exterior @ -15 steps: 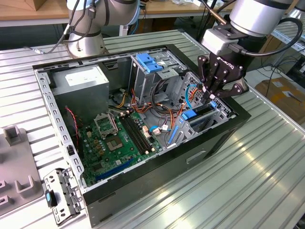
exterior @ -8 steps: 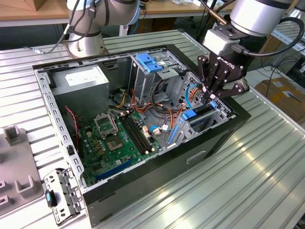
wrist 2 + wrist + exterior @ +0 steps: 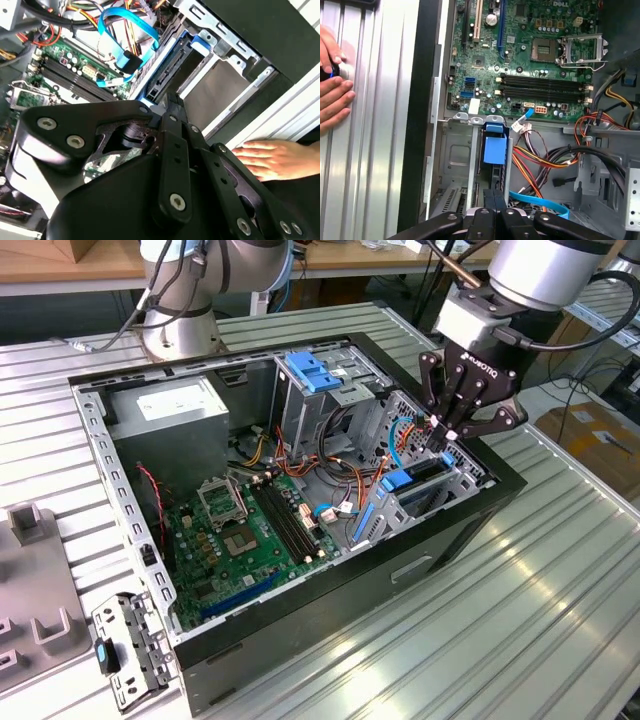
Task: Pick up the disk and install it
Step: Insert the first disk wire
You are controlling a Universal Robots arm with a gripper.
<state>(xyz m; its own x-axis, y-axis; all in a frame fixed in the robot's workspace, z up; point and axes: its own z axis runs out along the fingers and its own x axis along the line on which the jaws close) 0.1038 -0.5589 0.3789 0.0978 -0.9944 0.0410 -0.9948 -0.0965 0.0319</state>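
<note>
Open computer case (image 3: pixel 450 530) holding green board (image 3: pixel 250 530), power box (image 3: pixel 170 410), loose cables, grey cage with blue handle (image 3: pixel 315 370). In metal bay (image 3: pixel 472 472) at case wall, disk (image 3: pixel 425 476) standing on edge, blue rails showing, directly beneath pincer (image 3: pixel 445 432). Pincer narrow, fingers pressed together, tips at disk's upper end; touching or just above, cannot tell. Arm (image 3: pixel 545 270) reaching down over case. Ribbed metal table (image 3: pixel 560 570); perforated bracket (image 3: pixel 130 645) well apart from pincer; in the second wrist view, person's hand (image 3: pixel 270 157) flat on table near pincer. Wooden benches (image 3: pixel 60 265) behind.
</note>
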